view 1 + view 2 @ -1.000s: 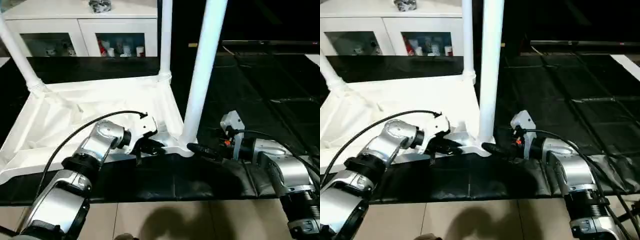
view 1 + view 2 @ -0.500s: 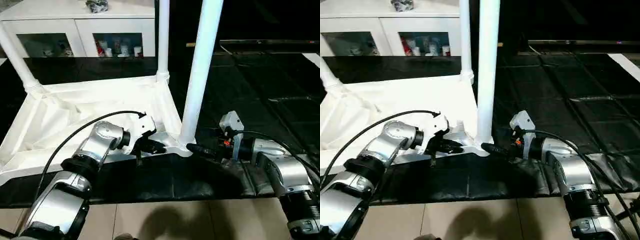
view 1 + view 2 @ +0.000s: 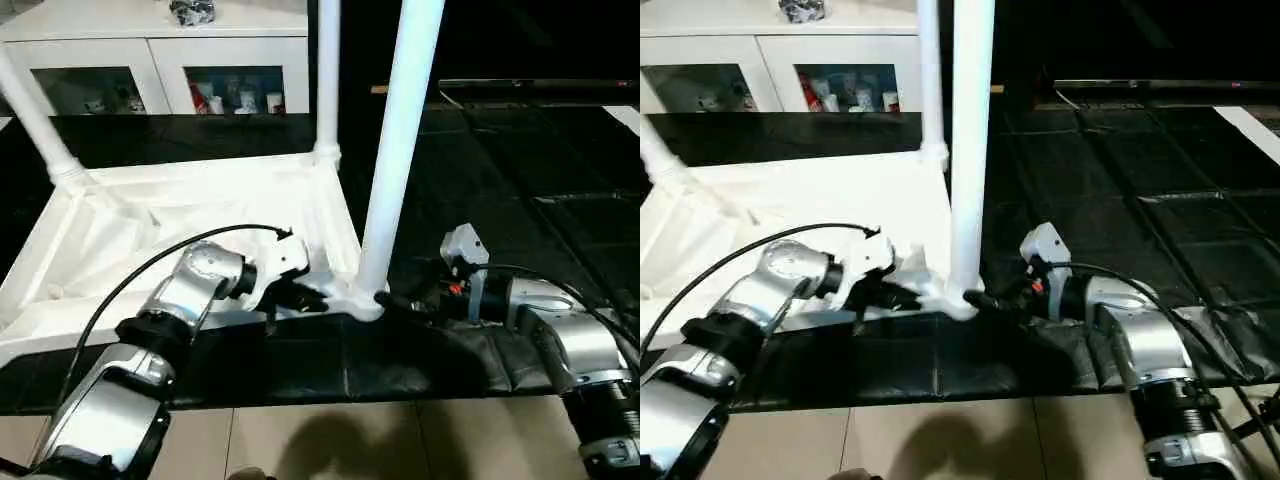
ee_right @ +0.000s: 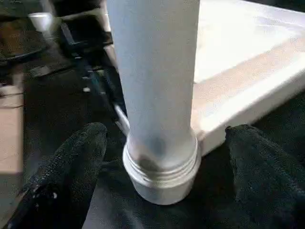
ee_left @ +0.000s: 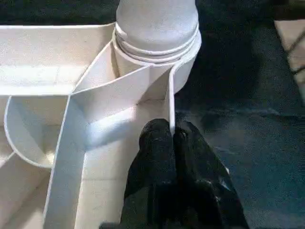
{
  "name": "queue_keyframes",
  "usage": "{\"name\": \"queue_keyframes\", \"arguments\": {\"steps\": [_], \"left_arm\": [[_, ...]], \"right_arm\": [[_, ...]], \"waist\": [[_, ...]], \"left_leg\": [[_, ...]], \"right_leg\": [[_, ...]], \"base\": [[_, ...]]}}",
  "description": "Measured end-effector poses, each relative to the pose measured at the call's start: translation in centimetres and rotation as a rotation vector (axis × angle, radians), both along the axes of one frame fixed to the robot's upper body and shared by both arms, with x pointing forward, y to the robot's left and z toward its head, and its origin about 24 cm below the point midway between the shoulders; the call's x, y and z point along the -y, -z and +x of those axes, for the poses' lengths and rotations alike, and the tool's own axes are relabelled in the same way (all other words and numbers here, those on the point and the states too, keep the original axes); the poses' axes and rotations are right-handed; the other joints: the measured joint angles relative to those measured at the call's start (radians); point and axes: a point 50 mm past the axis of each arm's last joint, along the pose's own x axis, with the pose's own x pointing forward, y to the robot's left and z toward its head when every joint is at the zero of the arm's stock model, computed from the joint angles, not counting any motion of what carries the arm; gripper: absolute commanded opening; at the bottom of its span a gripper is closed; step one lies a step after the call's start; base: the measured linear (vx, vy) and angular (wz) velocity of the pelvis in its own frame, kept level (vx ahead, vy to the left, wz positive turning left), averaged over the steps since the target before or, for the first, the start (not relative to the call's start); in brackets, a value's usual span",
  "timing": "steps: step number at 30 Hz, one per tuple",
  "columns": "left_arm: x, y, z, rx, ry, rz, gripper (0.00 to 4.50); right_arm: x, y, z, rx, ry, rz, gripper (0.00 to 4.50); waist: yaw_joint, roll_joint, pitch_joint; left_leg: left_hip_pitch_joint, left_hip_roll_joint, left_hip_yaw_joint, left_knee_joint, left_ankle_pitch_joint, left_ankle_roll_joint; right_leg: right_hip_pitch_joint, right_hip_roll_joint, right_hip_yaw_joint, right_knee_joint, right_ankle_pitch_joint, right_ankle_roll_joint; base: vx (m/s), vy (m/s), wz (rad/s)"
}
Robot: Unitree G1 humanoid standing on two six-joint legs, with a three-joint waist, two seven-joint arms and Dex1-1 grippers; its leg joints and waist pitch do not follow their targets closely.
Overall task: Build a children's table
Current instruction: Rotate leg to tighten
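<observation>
Tabletop (image 3: 190,225) lay upside down at frame centre-left. Left gripper (image 5: 172,138) pinched shut on tabletop rim. Right gripper (image 4: 162,157) stood wide, straddling near leg (image 3: 395,150) at socket. Advice: steady rim firmly, close squarely on leg, twist without tilting.

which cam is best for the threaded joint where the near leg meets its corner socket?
Right wrist view: the leg's threaded collar sits close and unobstructed at the tabletop corner. Left wrist view shows the same joint from inside the ribbed underside, partly behind a rib. In the head views it is small.
</observation>
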Motion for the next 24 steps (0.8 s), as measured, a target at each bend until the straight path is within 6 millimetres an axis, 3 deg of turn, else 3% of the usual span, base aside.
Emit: {"name": "queue_keyframes", "arguments": {"steps": [4,9,12,24], "left_arm": [[-0.2,-0.1,-0.4,-0.011,0.085,0.019,0.05],[-0.3,-0.2,-0.8,-0.027,0.183,0.053,0.00],[-0.3,-0.3,-0.9,-0.033,0.227,0.072,0.00],[-0.3,-0.5,-1.0,-0.037,0.266,0.085,0.00]], "right_arm": [[-0.6,-0.4,-0.4,-0.025,-0.141,0.022,4.25],[-1.0,-0.8,-0.6,-0.056,-0.271,0.010,3.78],[-1.0,-0.1,-0.8,-0.099,-0.306,-0.001,3.52],[-1.8,0.0,-0.2,-0.106,-0.371,-0.035,2.47]], "waist": [[0.008,0.000,0.000],[0.019,-0.001,-0.001],[0.030,-0.001,-0.001],[0.034,-0.001,-0.001]], "left_leg": [[0.001,0.000,0.000,0.000,0.000,0.000],[0.002,0.000,0.000,0.001,0.000,0.000],[0.002,0.000,0.000,0.001,0.000,0.000],[0.002,0.000,0.000,0.001,0.000,0.000]], "right_leg": [[0.001,0.000,0.000,0.000,0.000,0.000],[0.003,0.000,0.000,0.000,0.000,0.000],[0.004,0.000,0.001,0.000,0.000,0.000],[0.003,0.000,0.001,0.001,0.000,0.000]], "base": [[0.000,0.000,0.00],[0.000,0.000,0.00],[0.000,0.000,0.00],[0.000,0.000,0.00]]}}
